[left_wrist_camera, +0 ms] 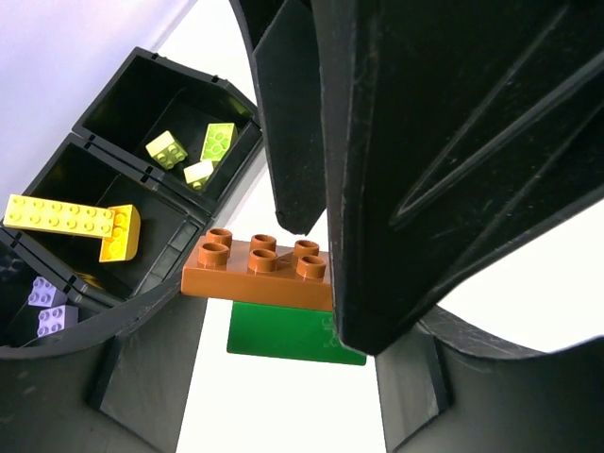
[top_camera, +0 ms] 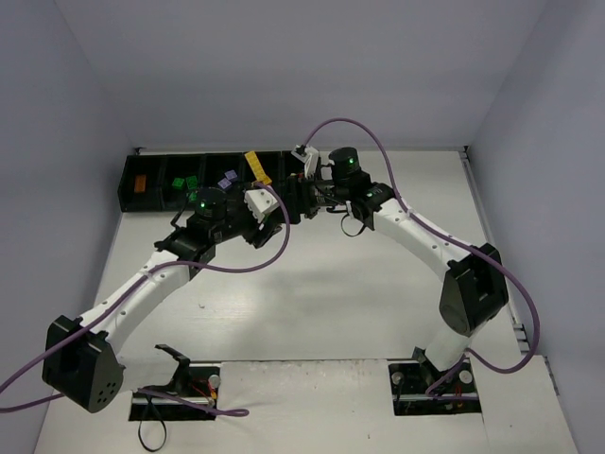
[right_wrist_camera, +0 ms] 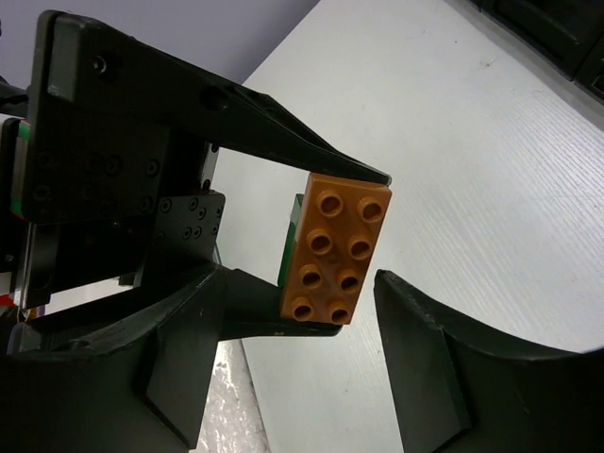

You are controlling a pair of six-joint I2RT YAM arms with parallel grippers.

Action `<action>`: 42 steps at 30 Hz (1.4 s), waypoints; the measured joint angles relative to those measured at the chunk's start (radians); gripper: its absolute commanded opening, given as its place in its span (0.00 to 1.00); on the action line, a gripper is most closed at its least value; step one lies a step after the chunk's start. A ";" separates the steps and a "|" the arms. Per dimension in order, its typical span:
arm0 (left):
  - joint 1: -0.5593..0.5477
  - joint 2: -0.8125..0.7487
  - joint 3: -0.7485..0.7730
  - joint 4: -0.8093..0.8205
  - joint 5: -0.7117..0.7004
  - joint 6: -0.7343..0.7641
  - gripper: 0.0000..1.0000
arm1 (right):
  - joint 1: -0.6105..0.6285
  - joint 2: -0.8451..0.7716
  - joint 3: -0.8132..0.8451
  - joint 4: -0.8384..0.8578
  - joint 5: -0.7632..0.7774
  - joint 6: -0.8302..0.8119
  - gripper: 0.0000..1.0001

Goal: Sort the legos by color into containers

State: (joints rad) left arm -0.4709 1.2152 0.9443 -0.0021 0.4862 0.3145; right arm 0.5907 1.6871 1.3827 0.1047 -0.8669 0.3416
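Note:
An orange-brown lego [left_wrist_camera: 255, 274] is stacked on a dark green lego [left_wrist_camera: 293, 330], both held in the air in front of the containers [top_camera: 151, 170]. My left gripper [left_wrist_camera: 283, 326] is shut on this stack, its fingers pressing the two short ends, as the right wrist view shows. My right gripper [right_wrist_camera: 316, 293] stands open around the orange-brown lego [right_wrist_camera: 335, 250], with a gap between the brick and its right finger [right_wrist_camera: 425, 368]. In the top view the two grippers [top_camera: 274, 203] [top_camera: 304, 189] meet nose to nose and hide the stack.
The bins hold sorted legos: lime ones [left_wrist_camera: 193, 151], a long yellow one [left_wrist_camera: 61, 215] leaning on a rim, lilac ones [left_wrist_camera: 47, 302], and an orange piece [top_camera: 139, 185] at the far left. Purple cables loop over both arms.

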 measured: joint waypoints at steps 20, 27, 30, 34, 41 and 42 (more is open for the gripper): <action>-0.005 0.004 0.000 0.013 0.006 -0.005 0.21 | 0.000 0.020 -0.001 -0.011 0.048 0.011 0.11; -0.006 0.006 0.000 0.016 -0.010 -0.032 0.76 | -0.002 0.020 -0.001 -0.011 0.052 0.008 0.00; -0.007 0.005 0.000 0.021 -0.026 -0.064 0.77 | -0.006 0.020 -0.001 -0.012 0.052 0.001 0.00; -0.005 -0.014 -0.007 0.020 -0.044 -0.102 0.80 | -0.034 0.020 -0.001 -0.013 0.051 -0.006 0.00; 0.079 -0.083 -0.009 0.017 0.045 -0.202 0.80 | -0.100 0.020 -0.011 -0.012 0.013 -0.023 0.00; 0.103 -0.086 -0.009 0.021 0.074 -0.219 0.80 | -0.108 0.020 -0.014 -0.013 0.002 -0.031 0.00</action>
State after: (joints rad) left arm -0.3683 1.1290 0.9356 0.0189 0.5598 0.0952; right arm 0.4824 1.7073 1.3682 0.0921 -0.8650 0.3111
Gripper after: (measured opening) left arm 0.799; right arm 0.330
